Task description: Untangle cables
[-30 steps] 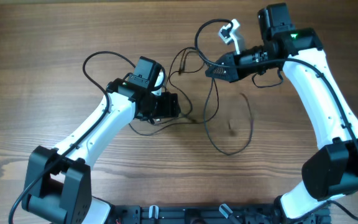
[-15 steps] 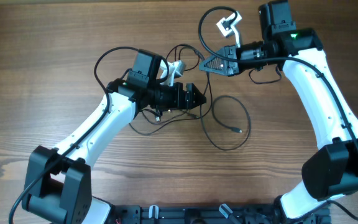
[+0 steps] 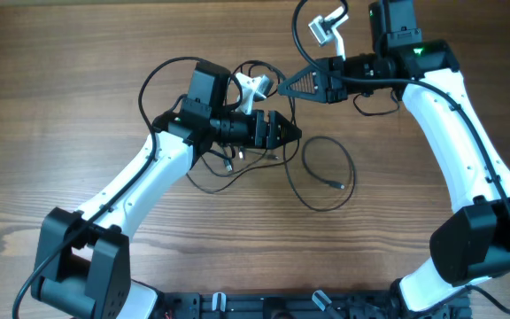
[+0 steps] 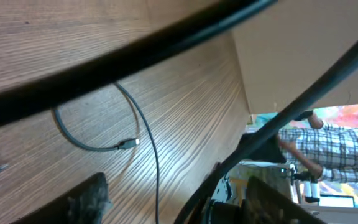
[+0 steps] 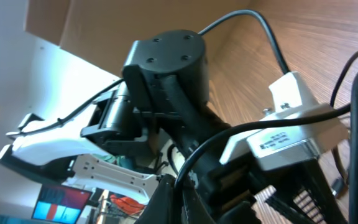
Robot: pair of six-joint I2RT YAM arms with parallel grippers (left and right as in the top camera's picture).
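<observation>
Thin black cables lie tangled mid-table, with a loose loop and a small plug end. That loop also shows in the left wrist view. My right gripper is shut on a black cable that hangs down. The right wrist view shows that grip and my left arm's white camera mount. My left gripper points right amid the tangle, its jaws apart, with cable strands crossing over it. Its white camera mount sits just above it.
A wide cable loop arcs behind the left arm. More strands trail on the wood below the left wrist. Both white arms reach in from the front edge. The two grippers are close together.
My left gripper has risen from the table and moved right. My right gripper has lifted its cable and moved slightly toward the far edge.
</observation>
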